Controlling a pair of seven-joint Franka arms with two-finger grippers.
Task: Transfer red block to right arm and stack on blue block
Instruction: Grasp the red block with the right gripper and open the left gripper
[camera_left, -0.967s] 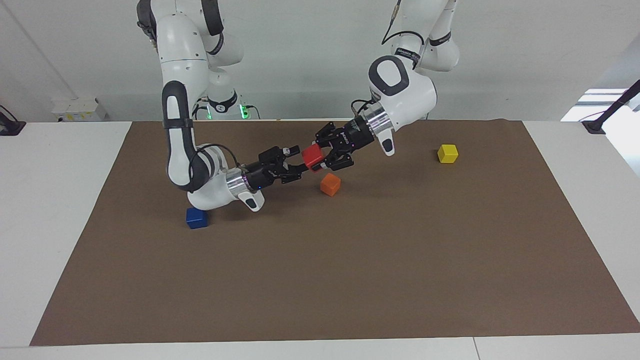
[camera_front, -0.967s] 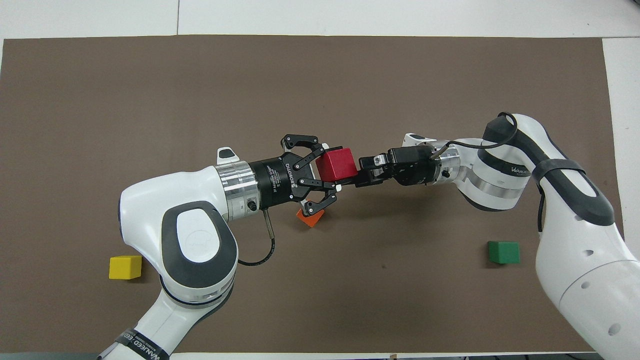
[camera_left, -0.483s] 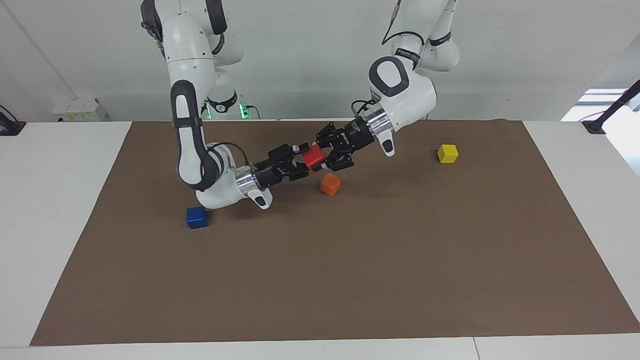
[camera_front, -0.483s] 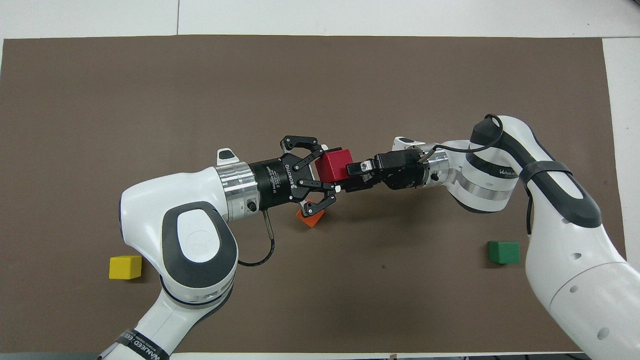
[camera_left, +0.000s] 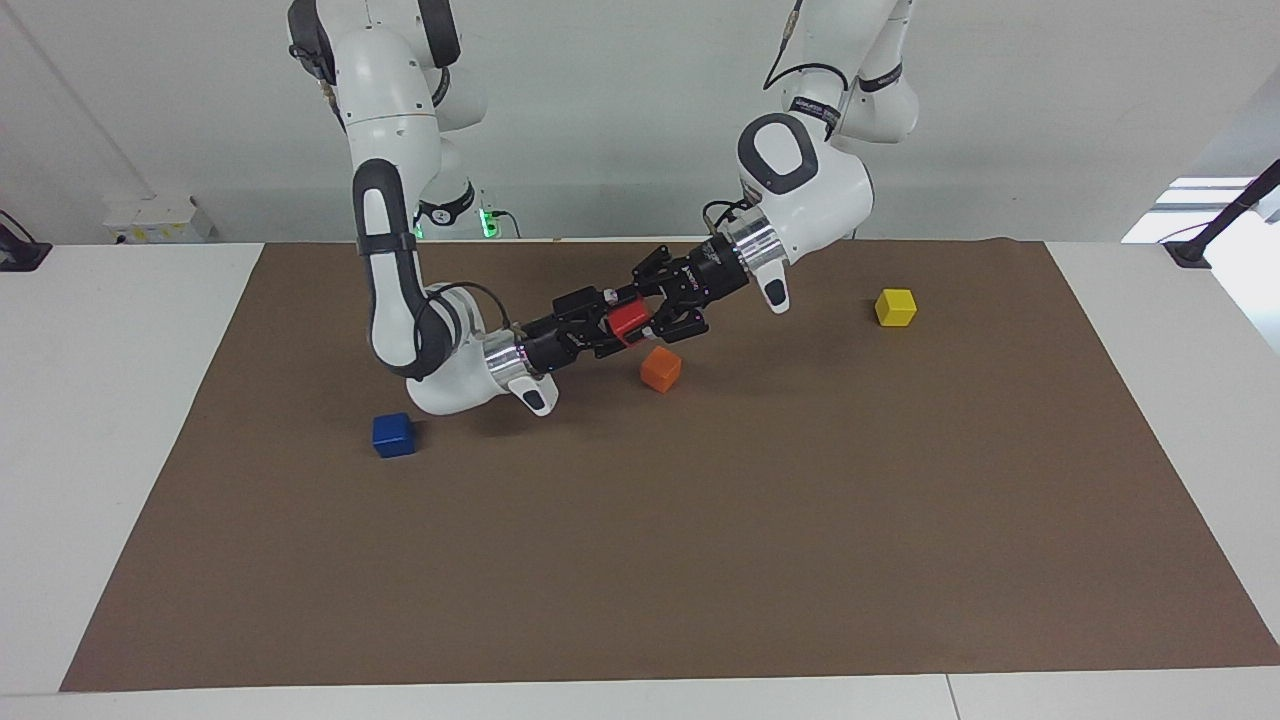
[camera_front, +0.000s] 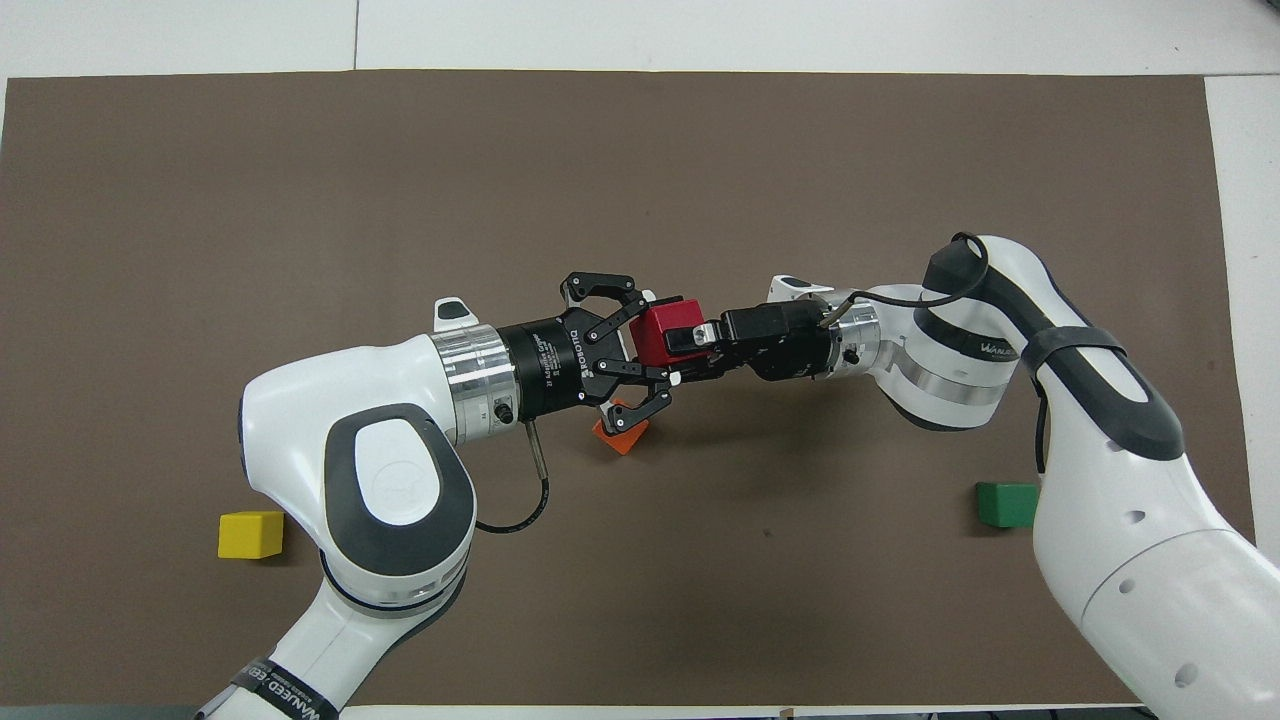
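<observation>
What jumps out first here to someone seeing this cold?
The two arms meeting in mid-air over the middle of the brown mat: the left gripper is shut on the red block, and the right gripper has come in around the same block from the other end, just above the orange block. The blue block sits alone toward the right arm's end, the yellow block toward the left arm's.

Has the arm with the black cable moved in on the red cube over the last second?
Yes. The right gripper has slid away from the blue block and its fingers now flank the red block.
</observation>
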